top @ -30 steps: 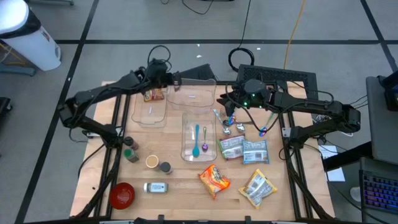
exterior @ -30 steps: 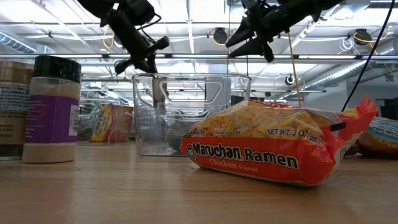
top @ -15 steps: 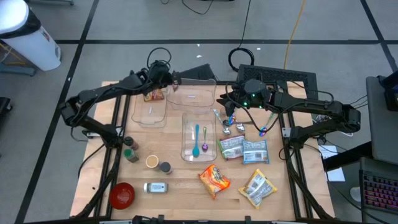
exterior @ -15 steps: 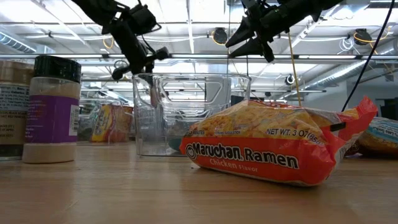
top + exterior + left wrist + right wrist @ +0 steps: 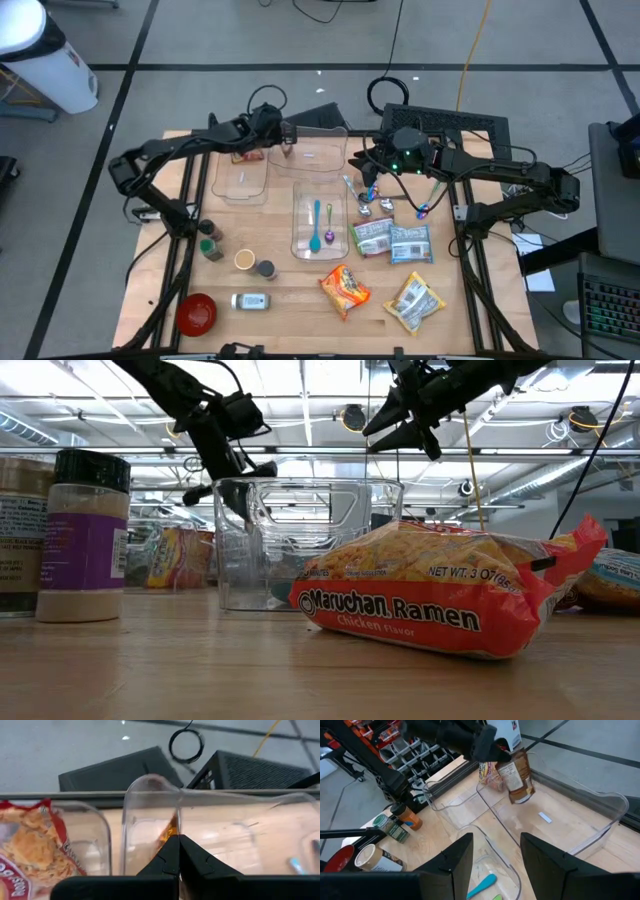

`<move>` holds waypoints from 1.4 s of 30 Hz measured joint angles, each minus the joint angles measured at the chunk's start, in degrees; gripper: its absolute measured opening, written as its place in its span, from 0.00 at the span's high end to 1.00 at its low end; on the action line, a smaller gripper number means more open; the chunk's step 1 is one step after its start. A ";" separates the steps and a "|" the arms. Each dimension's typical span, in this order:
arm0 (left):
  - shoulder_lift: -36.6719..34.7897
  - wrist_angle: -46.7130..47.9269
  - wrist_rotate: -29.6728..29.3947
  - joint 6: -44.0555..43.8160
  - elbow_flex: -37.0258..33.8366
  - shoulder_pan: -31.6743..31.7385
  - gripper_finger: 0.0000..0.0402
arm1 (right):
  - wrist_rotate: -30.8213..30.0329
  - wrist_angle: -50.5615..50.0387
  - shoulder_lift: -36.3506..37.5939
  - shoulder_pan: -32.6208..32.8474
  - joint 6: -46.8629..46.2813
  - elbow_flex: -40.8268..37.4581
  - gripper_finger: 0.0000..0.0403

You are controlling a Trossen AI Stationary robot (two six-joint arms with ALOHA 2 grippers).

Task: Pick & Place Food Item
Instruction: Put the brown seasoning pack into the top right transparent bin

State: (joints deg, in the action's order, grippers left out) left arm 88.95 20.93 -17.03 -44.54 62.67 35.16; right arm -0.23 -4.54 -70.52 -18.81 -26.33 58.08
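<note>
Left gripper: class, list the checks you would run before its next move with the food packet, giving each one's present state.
1. Grip: left gripper shut on the brown packet, which hangs below it. Ok.
2. Packet over the clear bin. Ok.
3. Packet resting on the bin floor. Not ok, it hangs above it.
4. Right gripper apart from the drop spot, open. Ok.
5. Ramen pack lies in the neighbouring bin, apart from the packet. Ok.

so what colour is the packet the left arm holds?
Brown packet, white label; right wrist view shows it best.
</note>
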 joint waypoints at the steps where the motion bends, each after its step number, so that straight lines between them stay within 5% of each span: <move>1: 0.27 -0.09 -0.04 0.03 0.00 0.00 1.00 | 0.00 0.00 0.00 0.00 0.00 0.00 0.62; 42: 3.51 0.24 -5.53 5.27 0.11 0.57 1.00 | 0.02 -0.43 0.04 -0.02 -0.74 0.00 0.62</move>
State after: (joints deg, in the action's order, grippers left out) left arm 92.45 21.17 -22.56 -39.27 62.78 35.73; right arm -0.21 -4.96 -70.48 -18.83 -27.07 58.08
